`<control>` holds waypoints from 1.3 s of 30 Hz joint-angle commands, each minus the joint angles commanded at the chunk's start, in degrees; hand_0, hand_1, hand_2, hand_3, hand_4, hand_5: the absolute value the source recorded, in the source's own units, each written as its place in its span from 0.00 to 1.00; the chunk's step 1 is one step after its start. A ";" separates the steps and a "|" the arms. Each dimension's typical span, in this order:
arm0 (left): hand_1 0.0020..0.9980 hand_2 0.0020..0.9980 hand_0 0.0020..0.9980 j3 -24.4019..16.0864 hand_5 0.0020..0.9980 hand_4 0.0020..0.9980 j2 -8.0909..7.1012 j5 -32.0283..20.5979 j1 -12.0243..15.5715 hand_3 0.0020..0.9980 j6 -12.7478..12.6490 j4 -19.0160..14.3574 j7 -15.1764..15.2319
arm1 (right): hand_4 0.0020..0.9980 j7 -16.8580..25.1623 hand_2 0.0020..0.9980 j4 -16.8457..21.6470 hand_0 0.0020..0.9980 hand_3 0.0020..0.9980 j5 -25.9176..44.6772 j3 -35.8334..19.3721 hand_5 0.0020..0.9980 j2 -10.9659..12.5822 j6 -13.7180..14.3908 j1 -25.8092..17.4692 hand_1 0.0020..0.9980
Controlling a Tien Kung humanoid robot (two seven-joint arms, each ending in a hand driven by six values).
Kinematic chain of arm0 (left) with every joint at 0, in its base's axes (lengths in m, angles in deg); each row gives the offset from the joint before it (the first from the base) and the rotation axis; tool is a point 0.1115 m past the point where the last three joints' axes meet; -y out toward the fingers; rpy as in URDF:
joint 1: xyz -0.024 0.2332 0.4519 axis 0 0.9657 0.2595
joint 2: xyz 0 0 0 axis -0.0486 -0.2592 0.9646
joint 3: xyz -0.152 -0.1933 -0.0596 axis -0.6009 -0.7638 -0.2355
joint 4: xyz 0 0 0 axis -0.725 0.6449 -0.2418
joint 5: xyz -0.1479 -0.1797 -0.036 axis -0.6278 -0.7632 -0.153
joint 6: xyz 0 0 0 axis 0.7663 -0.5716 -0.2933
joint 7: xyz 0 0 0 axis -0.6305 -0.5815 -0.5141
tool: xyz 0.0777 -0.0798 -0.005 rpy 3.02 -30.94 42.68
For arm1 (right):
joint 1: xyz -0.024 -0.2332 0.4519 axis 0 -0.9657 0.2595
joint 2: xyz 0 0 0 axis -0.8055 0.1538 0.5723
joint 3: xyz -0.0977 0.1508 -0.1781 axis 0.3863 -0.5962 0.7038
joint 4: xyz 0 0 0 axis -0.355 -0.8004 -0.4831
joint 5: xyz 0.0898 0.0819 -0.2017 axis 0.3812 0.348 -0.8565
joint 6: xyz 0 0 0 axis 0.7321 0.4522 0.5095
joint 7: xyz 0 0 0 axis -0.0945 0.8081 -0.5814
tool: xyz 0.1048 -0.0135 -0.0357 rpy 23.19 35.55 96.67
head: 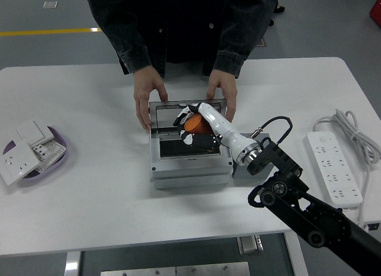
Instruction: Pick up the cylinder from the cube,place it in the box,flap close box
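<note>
Cylinder (pixel 194 125) is off the cube (pixel 240 169) already, gripped in the robot's right hand (pixel 193 126) over the open box (pixel 190 160). A person's hands (pixel 149 100) steady the lid (pixel 189 114). Left to do: drop it in, flap the lid down.

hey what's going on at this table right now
The robot's right hand is holding an orange cylinder over the open grey box, about to set it inside. A person across the table steadies the raised lid with both hands. The grey cube the cylinder came from is just right of the box, mostly hidden by the arm. A purple dish of wall sockets and a power strip sit off to the sides.
</note>
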 joint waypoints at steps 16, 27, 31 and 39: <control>0.66 0.59 0.63 -0.08 0.39 0.73 -0.29 0.34 -0.15 0.67 0.13 0.00 0.09 | 0.33 -8.91 0.53 -1.88 0.63 0.57 -5.12 7.80 0.00 5.63 -7.59 10.97 0.53; 0.66 0.59 0.63 -0.17 0.39 0.73 -0.43 0.61 -0.13 0.67 0.18 0.00 0.10 | 0.34 -11.39 0.66 -3.20 0.70 0.69 -2.70 12.02 0.00 7.55 -9.83 14.79 0.67; 0.66 0.59 0.63 -0.16 0.39 0.73 -0.43 0.60 -0.15 0.67 0.19 0.00 0.11 | 0.34 -10.67 0.66 -3.47 0.70 0.69 -1.44 12.63 0.00 7.71 -9.20 15.02 0.67; 0.66 0.59 0.63 -0.15 0.39 0.73 -0.41 0.61 -0.16 0.67 0.18 0.00 0.17 | 0.31 -8.35 0.70 -3.69 0.71 0.71 1.46 13.23 0.00 8.38 -7.66 15.03 0.69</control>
